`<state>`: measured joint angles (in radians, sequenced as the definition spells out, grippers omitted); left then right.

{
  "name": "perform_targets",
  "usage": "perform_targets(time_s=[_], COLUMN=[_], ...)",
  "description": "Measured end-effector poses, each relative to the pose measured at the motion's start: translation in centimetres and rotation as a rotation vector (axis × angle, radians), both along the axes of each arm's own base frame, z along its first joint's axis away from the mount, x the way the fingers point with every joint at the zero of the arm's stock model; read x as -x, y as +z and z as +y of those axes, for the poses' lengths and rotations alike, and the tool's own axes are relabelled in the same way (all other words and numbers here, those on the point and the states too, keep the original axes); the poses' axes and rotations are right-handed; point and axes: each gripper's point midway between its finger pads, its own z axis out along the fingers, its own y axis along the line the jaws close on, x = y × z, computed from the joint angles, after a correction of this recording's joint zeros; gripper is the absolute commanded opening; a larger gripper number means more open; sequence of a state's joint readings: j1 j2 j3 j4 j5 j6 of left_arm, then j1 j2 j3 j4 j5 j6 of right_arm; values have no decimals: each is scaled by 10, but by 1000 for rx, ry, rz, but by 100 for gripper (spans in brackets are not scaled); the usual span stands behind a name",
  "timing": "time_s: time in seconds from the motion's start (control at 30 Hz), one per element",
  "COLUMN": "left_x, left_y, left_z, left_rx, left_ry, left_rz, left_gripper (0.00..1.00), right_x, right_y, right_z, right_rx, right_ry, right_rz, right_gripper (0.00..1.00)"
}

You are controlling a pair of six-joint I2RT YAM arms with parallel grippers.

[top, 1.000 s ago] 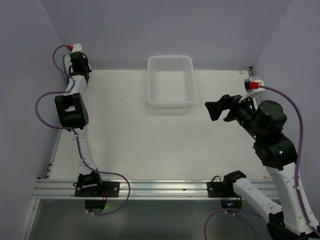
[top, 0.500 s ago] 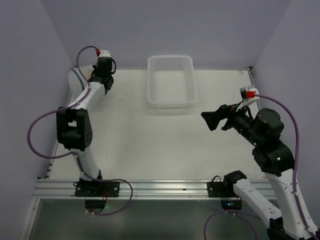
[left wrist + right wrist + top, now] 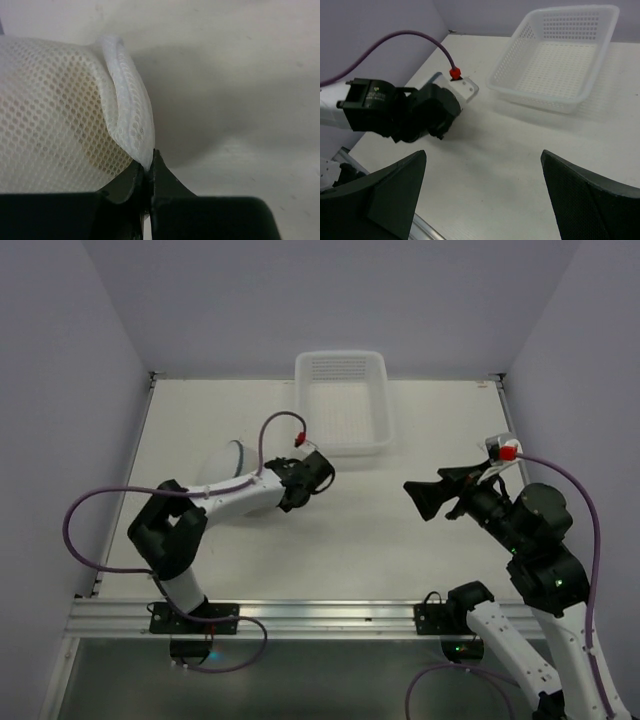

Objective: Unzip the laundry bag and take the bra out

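**Left gripper pinching bag seam; right gripper wide, holding nothing**

Left wrist view: left gripper (image 3: 149, 171) is clamped tight, jaws meeting on a folded seam of the bag (image 3: 55, 115). The bag is white mesh and fills the left half of the frame. Its seam ridge runs from top centre down to the jaw tips at bottom centre. A faint tan patch shows through the mesh, can't tell what it is. No zip shows in this view. The right half of the frame is table (image 3: 240, 100), with the bag's shadow just right of the seam.

Top view: left arm (image 3: 235, 495) reaches from lower left to frame centre. Its wrist ends just below the basket (image 3: 340, 448), near it but apart. The bag is partly hidden by the arm. A pale bit peeks just above the forearm, can't tell if it is mesh.

Right gripper (image 3: 428, 492) is right of centre, jaws spread wide, gripping nothing, pointing left. It is well apart from the left wrist, with a broad strip of table (image 3: 380, 540) between them.

Right wrist view: right gripper (image 3: 482, 155) has its jaws in the two bottom corners. The left wrist is dark at left centre, the basket (image 3: 535, 97) at upper right.

Edges: the basket sits at the back edge, top centre. Walls (image 3: 60, 390) close off the left, back and right. A rail (image 3: 320, 618) runs along the near edge. The left elbow is near the left edge, lower left. The widest open table is at lower centre, between the arms and the rail.
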<state>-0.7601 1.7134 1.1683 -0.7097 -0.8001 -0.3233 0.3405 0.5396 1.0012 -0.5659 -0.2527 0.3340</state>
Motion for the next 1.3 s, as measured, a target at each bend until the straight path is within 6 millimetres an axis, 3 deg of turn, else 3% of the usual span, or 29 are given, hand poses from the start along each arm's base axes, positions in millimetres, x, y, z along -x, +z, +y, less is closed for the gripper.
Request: perform_targets(time_s=[0.1, 0.23, 0.3, 0.33, 0.43, 0.53, 0.7, 0.87, 1.0, 1.17, 1.3], left_x=[35, 71, 85, 93, 116, 137, 149, 132, 87, 23, -4], left_y=[-20, -52, -61, -63, -54, -36, 18, 91, 126, 139, 130], left_z=[-48, -107, -132, -145, -180, -206, -227, -216, -169, -87, -62], left_rx=[5, -9, 13, 31, 108, 187, 376, 599, 685, 668, 656], left_ry=[-95, -203, -243, -266, -336, -402, -425, -338, -204, -54, -69], left_rz=[42, 117, 136, 145, 150, 148, 121, 36, -40, -135, -114], left_gripper=[2, 43, 54, 65, 81, 90, 93, 93, 91, 89, 86], right_x=[4, 7, 8, 9, 12, 13, 14, 8, -6, -30, -36], right_y=[0, 5, 6, 6, 6, 8, 9, 8, -4, -45, -103], right_z=[-2, -10, -14, -17, -23, -28, -30, -24, -9, 24, 56], right_rx=[-9, -15, -18, -19, -21, -25, -25, -11, 12, 14, 9], right_ry=[-9, -44, -66, -79, -105, -130, -141, -118, -64, 56, 140], right_rz=[-9, -36, -48, -55, -64, -78, -84, -60, 11, 177, 366], right_gripper=[99, 99, 99, 99, 99, 99, 99, 99, 99, 99, 99])
